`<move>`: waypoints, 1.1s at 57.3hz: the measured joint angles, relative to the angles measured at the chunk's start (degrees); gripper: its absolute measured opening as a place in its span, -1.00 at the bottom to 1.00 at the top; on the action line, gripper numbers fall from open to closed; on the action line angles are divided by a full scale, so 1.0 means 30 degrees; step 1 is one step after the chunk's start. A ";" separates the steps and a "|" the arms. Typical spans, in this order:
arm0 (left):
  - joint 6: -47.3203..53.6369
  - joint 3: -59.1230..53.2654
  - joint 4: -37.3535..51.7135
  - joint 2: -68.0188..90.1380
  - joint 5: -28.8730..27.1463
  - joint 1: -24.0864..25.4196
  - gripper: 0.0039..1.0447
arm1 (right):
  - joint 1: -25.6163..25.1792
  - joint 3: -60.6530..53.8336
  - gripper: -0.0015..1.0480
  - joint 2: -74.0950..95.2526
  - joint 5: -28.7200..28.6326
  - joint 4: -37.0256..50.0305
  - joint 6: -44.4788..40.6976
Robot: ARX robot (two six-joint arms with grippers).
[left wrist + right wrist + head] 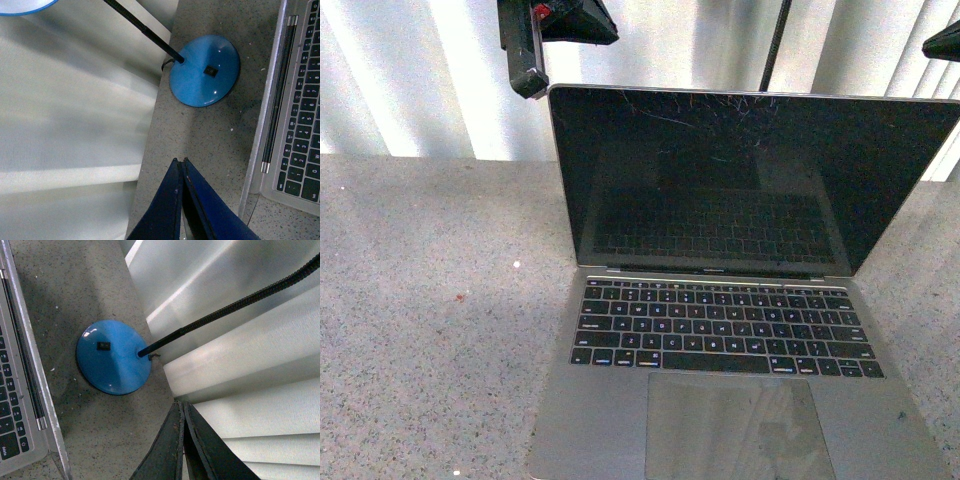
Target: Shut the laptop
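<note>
- Starting at the left gripper (179, 162), we find its two dark blue fingers (205, 215) pressed together tip to tip, with nothing between them. In the front view it hangs behind the lid's upper left corner.
- Our finding for the right gripper (181, 407) is the same: its fingers meet and pinch nothing. It hangs over the far edge of the table (420, 300), where the table meets the white curtain (400, 80).
- We judge the closed fingers to be deliberate. A lid is pushed rather than gripped, and a closed pair makes a stiff, blunt pusher.
- The laptop (720, 330) lies on the grey speckled table with its keyboard towards the robot. Its lid stands open and tilts slightly back, and the black screen is scratched near the top. We see neither gripper touching it.
- A round blue lamp base (205, 70) stands behind the laptop, near it but apart. Its black gooseneck (240, 305) rises between the two arms and could snag one that sweeps sideways.
- We judge that the closing has not begun. The next move calls for a finger set against the back of the lid near its top edge, then a gentle push towards the robot and down, so that the laptop does not slide.
</note>
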 joint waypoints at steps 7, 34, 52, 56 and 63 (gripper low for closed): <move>0.0685 0.0000 0.0044 0.0219 -0.0160 -0.0087 -0.94 | -0.0022 0.0321 -0.94 -0.0044 -0.0131 -0.1107 -0.0576; 0.1100 -0.0007 0.0947 0.0787 -0.0554 -0.0568 -0.94 | -0.0036 0.0401 -0.94 -0.0073 -0.0160 -0.2477 -0.1428; 0.1494 -0.0554 0.1508 0.1005 -0.0750 -0.0641 -0.94 | -0.0036 0.0189 -0.94 -0.0073 -0.0146 -0.2426 -0.1413; 0.1617 -0.0721 0.1727 0.1078 -0.0838 -0.0692 -0.94 | -0.0036 0.0095 -0.94 -0.0073 -0.0146 -0.2426 -0.1413; 0.1821 -0.0845 0.1960 0.1137 -0.0896 -0.0801 -0.94 | -0.0036 -0.0095 -0.94 -0.0066 -0.0124 -0.2630 -0.1457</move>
